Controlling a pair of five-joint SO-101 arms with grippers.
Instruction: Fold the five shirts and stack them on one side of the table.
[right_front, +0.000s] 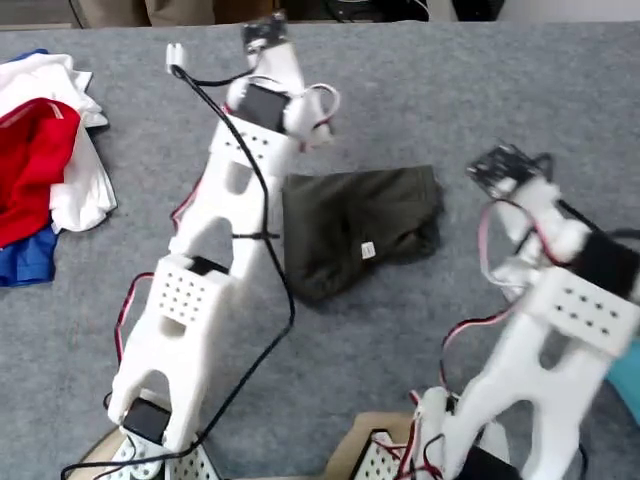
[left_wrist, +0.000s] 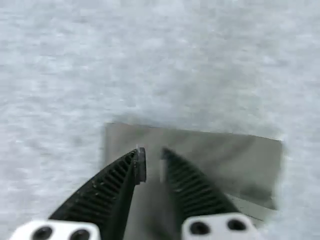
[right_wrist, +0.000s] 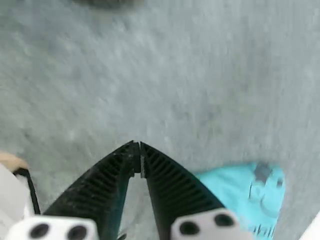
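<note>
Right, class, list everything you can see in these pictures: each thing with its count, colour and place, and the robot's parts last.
table: one, grey, under everything
folded shirt: one, dark olive, mid-table between the arms
red shirt: one, red, top of the loose pile at the table's left edge
white shirt: one, white, same pile, under the red
blue shirt: one, blue, bottom of that pile
cyan shirt: one, cyan, right edge of the table
cable: one, black, along the left arm
left arm: one, white
right arm: one, white
left tool: one, black, slightly open, over the folded shirt
right tool: one, black, shut, over the table near the cyan shirt
</note>
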